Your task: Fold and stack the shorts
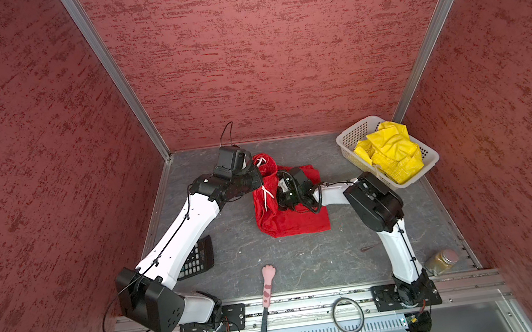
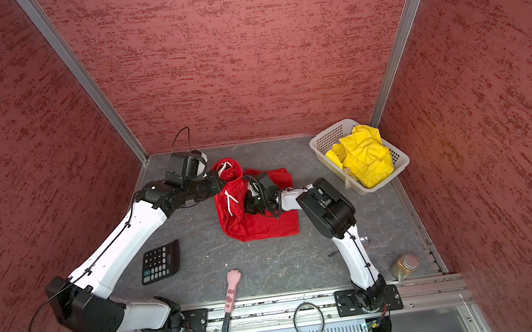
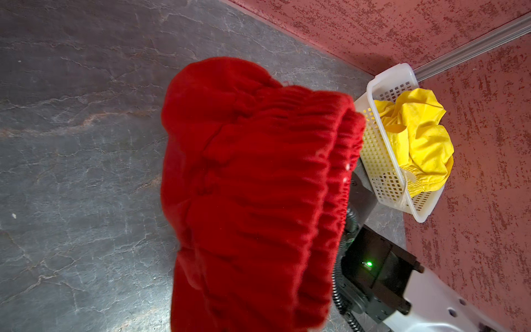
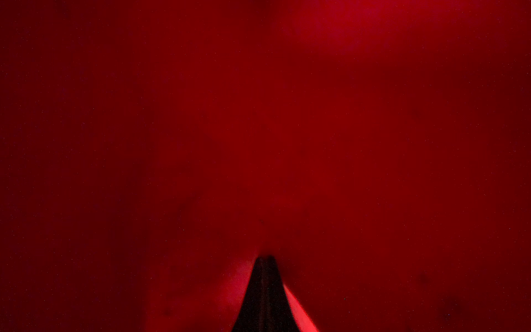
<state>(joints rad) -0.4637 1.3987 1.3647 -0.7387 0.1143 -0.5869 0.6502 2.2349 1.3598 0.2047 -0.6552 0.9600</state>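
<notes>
The red shorts lie crumpled mid-table in both top views, drawstrings showing. My left gripper is at their back left corner, shut on the gathered waistband, which it holds raised; the fabric hides its jaws in the left wrist view. My right gripper reaches in from the right over the shorts. The right wrist view shows its jaws pressed together, with red fabric filling the picture. The yellow shorts sit bunched in the white basket at the back right.
A black calculator lies under my left arm. A pink paw-handled tool lies across the front rail, beside a black ring. A lidded jar stands at the front right. Red walls close in three sides.
</notes>
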